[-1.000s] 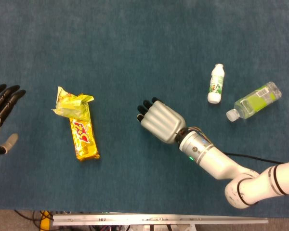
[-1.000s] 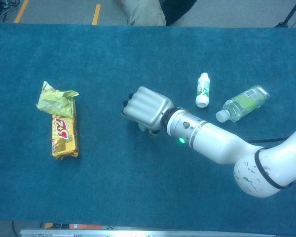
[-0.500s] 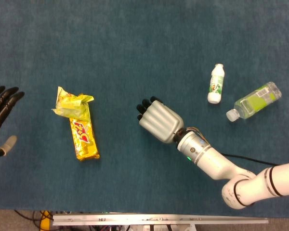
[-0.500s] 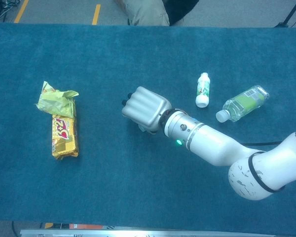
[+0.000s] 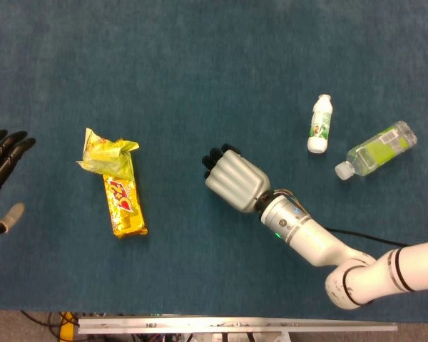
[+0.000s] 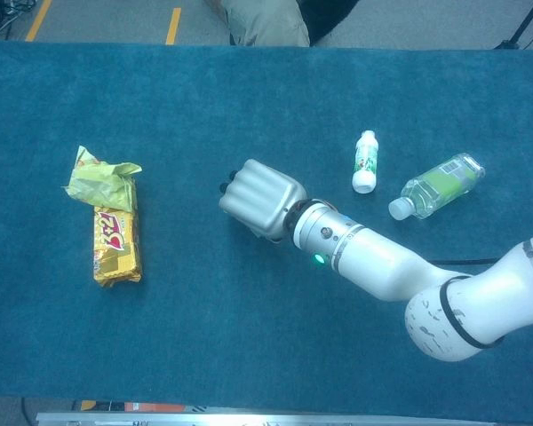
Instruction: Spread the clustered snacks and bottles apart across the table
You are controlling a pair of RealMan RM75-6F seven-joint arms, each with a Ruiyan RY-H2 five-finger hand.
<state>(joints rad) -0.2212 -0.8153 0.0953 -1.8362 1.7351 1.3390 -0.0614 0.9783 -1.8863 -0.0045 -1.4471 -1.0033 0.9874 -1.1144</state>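
Your right hand (image 5: 232,181) is sitting knuckles-up over bare cloth mid-table, fingers curled under with nothing in them — and it is creeping leftward, just a shade further than a second ago, the forearm sliding in behind it. Your left hand (image 5: 0,178) is showing only at the left edge of the head view, fingers apart and empty, and it is practically still, about as much of it in frame as before.

Nearest you, the yellow biscuit pack (image 5: 125,203) is lying flat, with the crumpled yellow wrapper (image 5: 105,153) touching its far end; neither has budged. Further back on the right, the clear green-label bottle (image 5: 376,149) is lying on its side, and the small white bottle (image 5: 319,124) just beside it is also down, cap away from you.

So nothing is being moved yet. I'd judge the two pairs are well apart, but each pair is still bunched — you aren't clearly heading for either yet.
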